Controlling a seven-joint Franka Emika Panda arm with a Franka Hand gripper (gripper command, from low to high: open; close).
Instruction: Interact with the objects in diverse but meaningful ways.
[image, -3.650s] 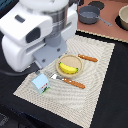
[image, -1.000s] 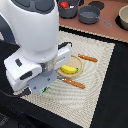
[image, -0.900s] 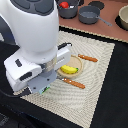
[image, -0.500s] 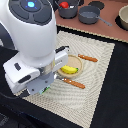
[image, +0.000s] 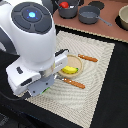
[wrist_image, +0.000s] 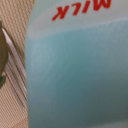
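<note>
Right under our wrist camera, the pale blue milk carton (wrist_image: 75, 75) up close, our gripper's state impossible to tell

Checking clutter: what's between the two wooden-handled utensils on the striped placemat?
Exterior view: a yellow banana on a round plate lies between them.

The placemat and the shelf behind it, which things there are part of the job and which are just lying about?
Part of the job:
milk carton, right under the wrist camera
banana on the plate
tomato in a pot at the back
grey pot

Just lying about:
striped placemat
two wooden-handled utensils
</note>
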